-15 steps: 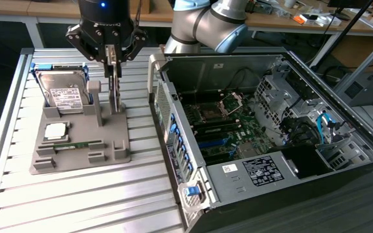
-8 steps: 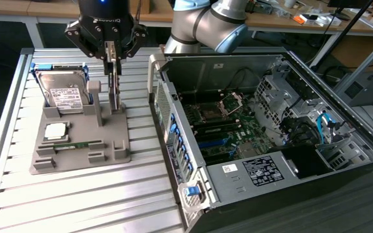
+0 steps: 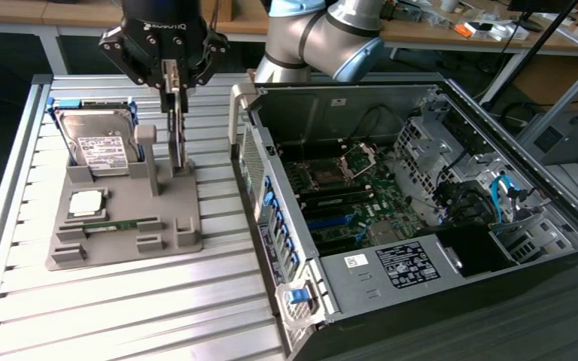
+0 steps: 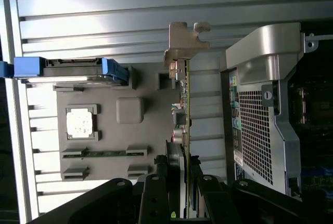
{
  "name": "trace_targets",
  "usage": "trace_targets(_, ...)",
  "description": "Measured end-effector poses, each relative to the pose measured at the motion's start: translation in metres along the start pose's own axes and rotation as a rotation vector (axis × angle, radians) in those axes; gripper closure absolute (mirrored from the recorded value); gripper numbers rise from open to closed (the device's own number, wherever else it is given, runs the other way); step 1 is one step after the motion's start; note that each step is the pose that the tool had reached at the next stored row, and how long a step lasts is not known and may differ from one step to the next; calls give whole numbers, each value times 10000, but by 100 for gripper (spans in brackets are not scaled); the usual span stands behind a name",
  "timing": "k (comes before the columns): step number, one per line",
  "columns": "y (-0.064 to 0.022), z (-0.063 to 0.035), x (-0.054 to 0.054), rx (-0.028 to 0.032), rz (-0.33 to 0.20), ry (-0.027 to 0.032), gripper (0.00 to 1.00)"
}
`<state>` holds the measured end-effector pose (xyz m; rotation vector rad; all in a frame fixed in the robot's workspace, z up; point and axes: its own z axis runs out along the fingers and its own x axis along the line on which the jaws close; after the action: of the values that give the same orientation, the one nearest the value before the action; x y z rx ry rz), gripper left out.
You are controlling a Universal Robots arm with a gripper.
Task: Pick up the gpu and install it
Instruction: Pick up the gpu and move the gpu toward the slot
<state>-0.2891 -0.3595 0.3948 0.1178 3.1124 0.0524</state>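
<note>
The gpu (image 3: 177, 135) stands on edge, upright, over the back slot of the grey holder tray (image 3: 168, 222). It is a thin card seen edge-on, and its lower edge is at the slot. My gripper (image 3: 172, 89) hangs straight above it, shut on the card's top edge. In the wrist view the gpu (image 4: 186, 99) runs away from my gripper (image 4: 183, 169) as a narrow green strip. One black finger presses each face, and the card's metal bracket (image 4: 182, 37) is at its far end.
On the tray a silver hard drive (image 3: 98, 143) stands in blue rails, with a processor chip (image 3: 86, 201) lying flat and a memory stick (image 3: 118, 224) standing on its long edge. The open computer case (image 3: 390, 195) lies at the exterior view's right, motherboard (image 3: 349, 203) exposed. Everything rests on a slatted metal table (image 3: 118, 316).
</note>
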Motion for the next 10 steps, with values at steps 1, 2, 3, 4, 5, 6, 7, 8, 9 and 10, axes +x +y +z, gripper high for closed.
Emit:
trace_targets(1,0,-10,0,0,0,0,73)
trace_targets(2,0,-18,0,0,0,1,73)
trace_targets(3,1,-25,-1,-1,0,0,73)
trace_targets(4,1,-36,-1,0,0,0,73)
trace_targets(5,2,-45,-1,0,0,1,73)
trace_targets(6,2,-55,-1,-1,0,1,73)
trace_targets(7,2,-62,-2,-1,0,1,73)
trace_targets(8,2,-72,-2,-1,0,1,73)
trace_targets(9,3,-82,-2,-1,0,1,73)
trace_targets(10,3,-90,-2,-1,0,0,73)
